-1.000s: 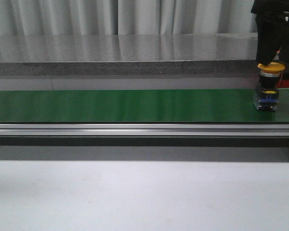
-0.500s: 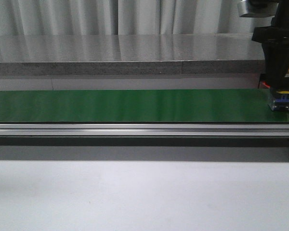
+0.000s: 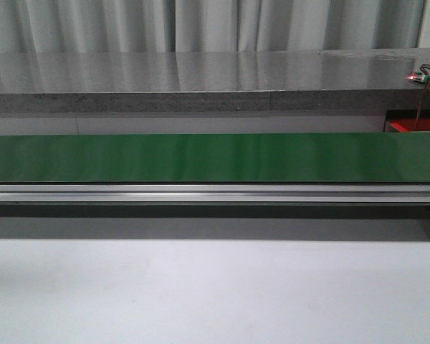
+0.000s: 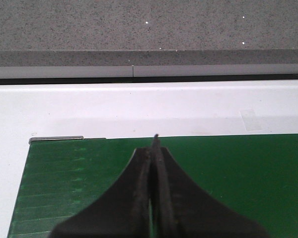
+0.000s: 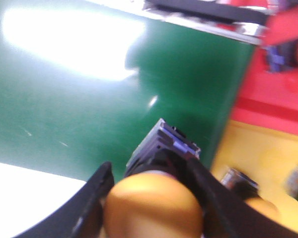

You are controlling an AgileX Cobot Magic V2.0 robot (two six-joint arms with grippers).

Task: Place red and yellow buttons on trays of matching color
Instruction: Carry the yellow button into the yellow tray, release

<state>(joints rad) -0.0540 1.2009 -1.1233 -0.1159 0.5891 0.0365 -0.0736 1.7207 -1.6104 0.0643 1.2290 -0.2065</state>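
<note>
In the right wrist view, my right gripper (image 5: 150, 171) is shut on a yellow button (image 5: 154, 210) with a dark, blue-tipped base. It hangs over the end of the green belt (image 5: 79, 94), just beside the yellow tray (image 5: 273, 158). Another yellow button (image 5: 242, 189) lies in that tray. The red tray (image 5: 283, 106) sits beyond the yellow one, and a blurred dark and blue object (image 5: 282, 53) rests in it. My left gripper (image 4: 155, 145) is shut and empty above the other end of the belt (image 4: 238, 173). Neither gripper appears in the front view.
The green conveyor belt (image 3: 201, 158) runs across the front view with a metal rail (image 3: 201, 192) along its near side. A grey stone counter (image 3: 201, 79) lies behind it. A red glow (image 3: 414, 126) shows at the far right end. White table surface (image 3: 201, 294) lies in front.
My right gripper, holding the yellow button, has moved right and out of the front view. The belt's right end now stands bare there.
</note>
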